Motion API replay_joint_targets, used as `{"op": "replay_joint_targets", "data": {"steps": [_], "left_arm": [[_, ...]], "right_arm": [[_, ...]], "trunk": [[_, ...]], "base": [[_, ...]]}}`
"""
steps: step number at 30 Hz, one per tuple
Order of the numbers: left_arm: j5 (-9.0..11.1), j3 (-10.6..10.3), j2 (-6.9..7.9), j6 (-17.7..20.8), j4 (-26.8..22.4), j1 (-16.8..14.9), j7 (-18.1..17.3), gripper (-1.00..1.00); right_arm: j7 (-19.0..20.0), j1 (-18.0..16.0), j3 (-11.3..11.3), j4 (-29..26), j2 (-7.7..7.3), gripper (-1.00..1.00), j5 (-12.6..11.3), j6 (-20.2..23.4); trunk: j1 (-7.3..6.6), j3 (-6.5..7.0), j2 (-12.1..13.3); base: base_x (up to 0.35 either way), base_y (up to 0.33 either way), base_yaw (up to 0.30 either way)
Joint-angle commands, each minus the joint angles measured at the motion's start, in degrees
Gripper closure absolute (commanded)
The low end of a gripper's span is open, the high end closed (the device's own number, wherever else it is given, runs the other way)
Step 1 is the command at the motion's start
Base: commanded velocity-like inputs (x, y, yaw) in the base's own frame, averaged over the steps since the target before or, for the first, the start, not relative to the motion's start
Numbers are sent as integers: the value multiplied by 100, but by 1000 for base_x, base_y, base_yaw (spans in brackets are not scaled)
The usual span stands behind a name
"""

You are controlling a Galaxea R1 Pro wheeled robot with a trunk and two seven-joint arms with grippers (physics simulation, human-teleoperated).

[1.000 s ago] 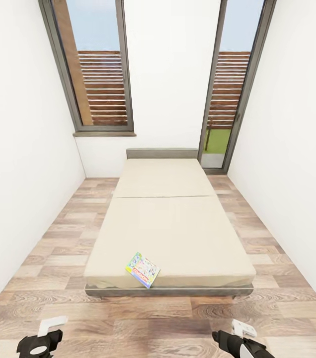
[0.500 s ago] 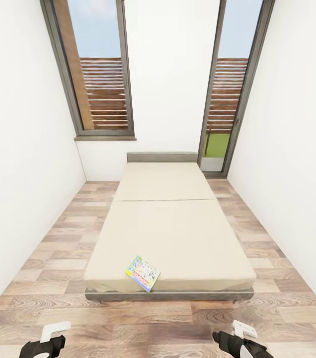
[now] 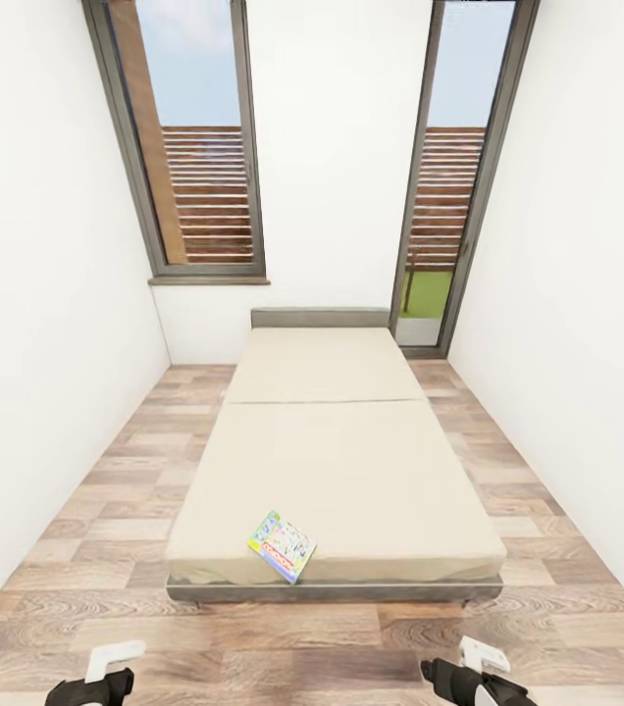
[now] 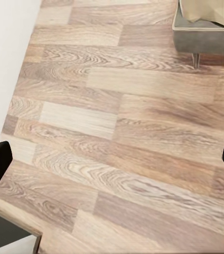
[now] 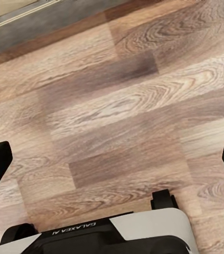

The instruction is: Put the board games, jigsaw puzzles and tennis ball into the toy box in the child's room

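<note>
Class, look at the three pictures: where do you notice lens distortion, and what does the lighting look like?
Head view: wide-angle stretch makes the tall grey-framed windows lean outward; flat, even light, only a thin shadow beneath the cream mattress bed. Left wrist view: wood-plank floor looks soft, no glare. Right wrist view: a dim shadow patch on the planks.

"GALAXEA" lettering upside down on robot base (image 5: 99, 233), board game (image 3: 282, 545) print too small to read

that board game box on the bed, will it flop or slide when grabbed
The board game looks like a flat, rigid printed box, so it probably stays stiff. It lies near the foot edge of the bed on soft mattress, so a push may slide it off. Probably light; its thin profile may resist pinching.
</note>
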Motion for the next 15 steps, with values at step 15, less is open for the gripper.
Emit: {"op": "replay_joint_targets", "data": {"steps": [15], "left_arm": [[11, 18, -182, -28, 6, 192, 2, -100]], "right_arm": [[-4, -3, 36, 11, -11, -100, -41, 36]], "trunk": [[4, 132, -11]], "base": [[0, 0, 0]]}}
